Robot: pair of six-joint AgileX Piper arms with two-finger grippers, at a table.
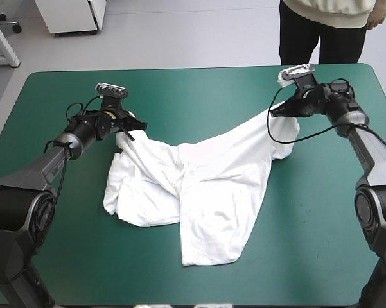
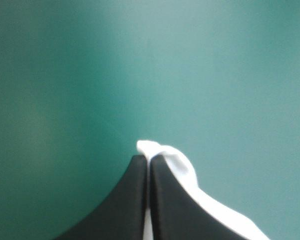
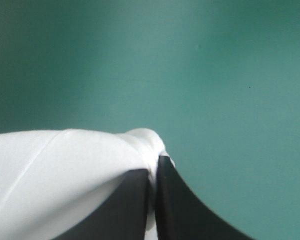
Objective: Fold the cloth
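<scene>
The white T-shirt [image 1: 205,186] lies crumpled across the middle of the teal-green table, stretched between both arms. My left gripper [image 1: 130,131] holds its left edge just above the table. In the left wrist view the black fingers [image 2: 135,200] are all but shut, with a thin fold of the T-shirt [image 2: 177,162] pinched at my left gripper [image 2: 149,159]. My right gripper [image 1: 277,110] pinches the far right corner, lifted a little. In the right wrist view my right gripper [image 3: 153,165] is shut on the T-shirt [image 3: 60,175], which bunches beside one finger.
Bare teal-green cover [image 1: 199,96] stretches beyond the T-shirt toward the far edge. More bare cover [image 1: 315,231] lies at the front right. A person [image 1: 324,25] stands just past the far edge, behind my right arm.
</scene>
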